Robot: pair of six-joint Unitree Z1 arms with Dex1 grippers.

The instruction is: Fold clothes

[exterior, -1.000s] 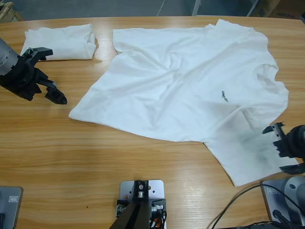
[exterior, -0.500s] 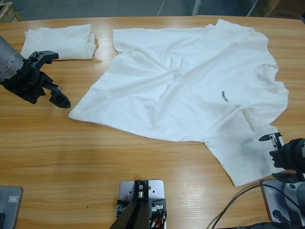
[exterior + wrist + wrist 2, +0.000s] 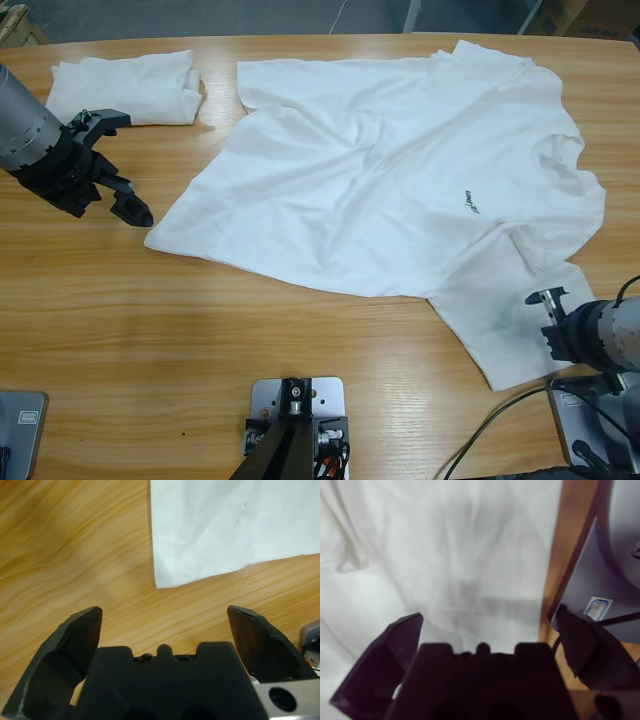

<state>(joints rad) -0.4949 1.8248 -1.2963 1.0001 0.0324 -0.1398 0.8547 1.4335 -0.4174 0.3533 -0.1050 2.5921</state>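
Since the earlier frames the left gripper (image 3: pixel 128 165) has edged slightly right above the surface (image 3: pixel 150 330) toward the shirt's left corner, and the right gripper (image 3: pixel 549 312) has drawn in over the shirt's near right corner.

The T-shirt (image 3: pixel 400 180) lies spread and rumpled across the middle and right of the surface, its long axis running from the far right down toward the near left, logo (image 3: pixel 470 202) facing up. A second, folded garment (image 3: pixel 125 88) sits at the far left, apart from the shirt.

The left jaws are wide open and empty; in the left wrist view the shirt's corner (image 3: pixel 161 582) lies straight ahead of them, not yet between them. The right jaws are also spread wide, holding nothing, hanging above white cloth (image 3: pixel 445 570) near the shirt's edge.

Each arm is nearer its own corner, so the coming grasp looks to turn on the left jaws closing that last gap to the corner.
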